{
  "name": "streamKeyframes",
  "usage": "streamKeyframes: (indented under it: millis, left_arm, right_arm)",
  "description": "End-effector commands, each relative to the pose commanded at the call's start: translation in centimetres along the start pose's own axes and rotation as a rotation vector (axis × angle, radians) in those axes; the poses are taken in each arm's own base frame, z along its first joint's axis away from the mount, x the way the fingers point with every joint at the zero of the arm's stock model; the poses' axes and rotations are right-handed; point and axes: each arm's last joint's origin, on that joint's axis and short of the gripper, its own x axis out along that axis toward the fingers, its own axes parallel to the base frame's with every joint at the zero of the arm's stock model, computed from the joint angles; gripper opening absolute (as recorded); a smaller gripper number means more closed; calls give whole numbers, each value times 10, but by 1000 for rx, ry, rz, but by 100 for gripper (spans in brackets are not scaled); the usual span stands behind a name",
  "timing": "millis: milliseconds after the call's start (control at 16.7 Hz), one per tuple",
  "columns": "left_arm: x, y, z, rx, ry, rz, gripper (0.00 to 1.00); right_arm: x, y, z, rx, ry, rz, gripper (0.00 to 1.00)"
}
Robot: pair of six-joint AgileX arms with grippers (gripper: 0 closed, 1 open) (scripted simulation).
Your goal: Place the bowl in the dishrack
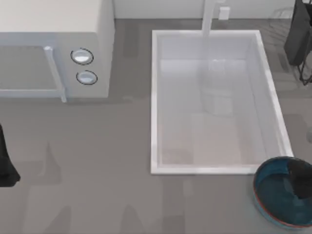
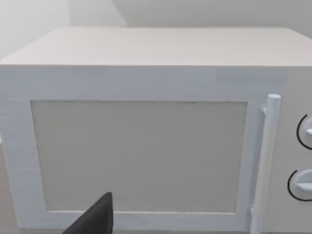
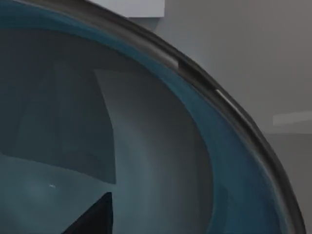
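1 bowl [image 1: 280, 197] under right gripper [image 1: 300, 183], finger state unclear; 1 dishrack [image 1: 306, 73].

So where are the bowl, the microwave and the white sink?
bowl [image 1: 280, 192]: top view, its blue inside.
microwave [image 2: 146, 83]: left wrist view, its front above the door window.
white sink [image 1: 155, 97]: top view, its left rim.

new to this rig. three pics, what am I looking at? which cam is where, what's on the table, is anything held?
It's a simulated pair of AgileX arms at a table. The top view looks down: a white microwave at the left, a white sink basin in the middle, the blue bowl on the table at the lower right, and the dark wire dishrack at the upper right edge. The left arm sits parked at the left edge; its wrist camera faces the microwave door. The right wrist camera looks closely into the bowl. Whether anything is gripped can't be told.
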Motion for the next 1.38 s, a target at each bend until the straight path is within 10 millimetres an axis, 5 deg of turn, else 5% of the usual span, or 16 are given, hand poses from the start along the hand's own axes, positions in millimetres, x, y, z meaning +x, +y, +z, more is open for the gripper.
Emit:
streamKeyframes:
  millis: [180, 960, 1380]
  left_arm:
    - [0, 0, 0, 0, 0, 0, 100]
    - [0, 0, 0, 0, 0, 0, 100]
    - [0, 0, 0, 0, 0, 0, 100]
  right_arm:
    - [0, 0, 0, 0, 0, 0, 100]
    - [0, 0, 0, 0, 0, 0, 2]
    - [0, 0, 0, 0, 0, 0, 0]
